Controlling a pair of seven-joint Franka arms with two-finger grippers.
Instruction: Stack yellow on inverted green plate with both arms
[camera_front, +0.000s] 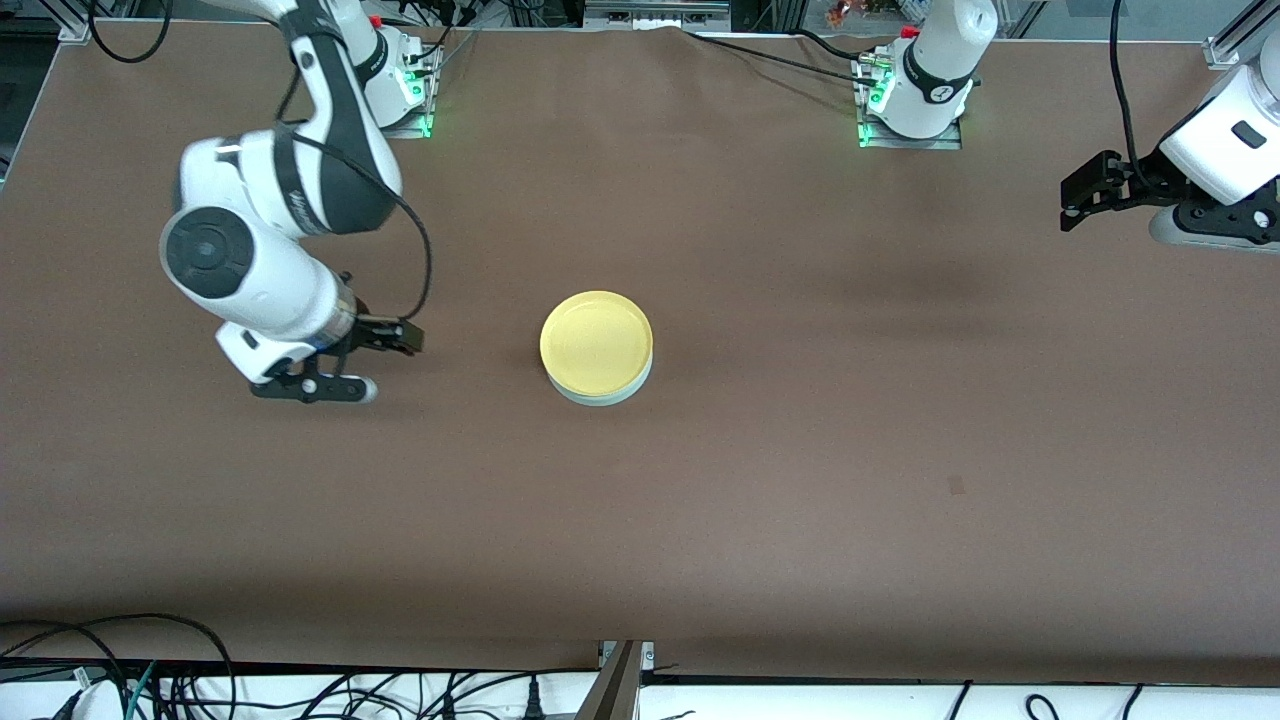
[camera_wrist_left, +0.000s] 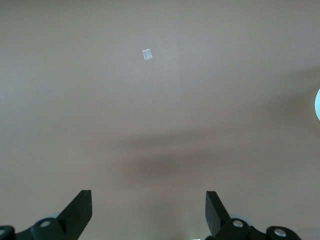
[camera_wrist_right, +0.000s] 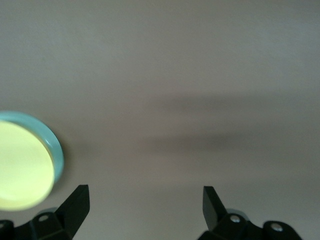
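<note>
The yellow plate lies rim up on top of the green plate at the middle of the table; only the green plate's edge shows under it. In the right wrist view the yellow plate and the green rim sit off to one side. My right gripper hangs open and empty beside the stack, toward the right arm's end of the table, apart from it; its jaws frame bare table. My left gripper stands open and empty over the left arm's end of the table, with nothing between its fingers.
The brown table bears a small dark mark nearer to the front camera. A small pale scrap lies on the table in the left wrist view. Cables hang along the table's front edge.
</note>
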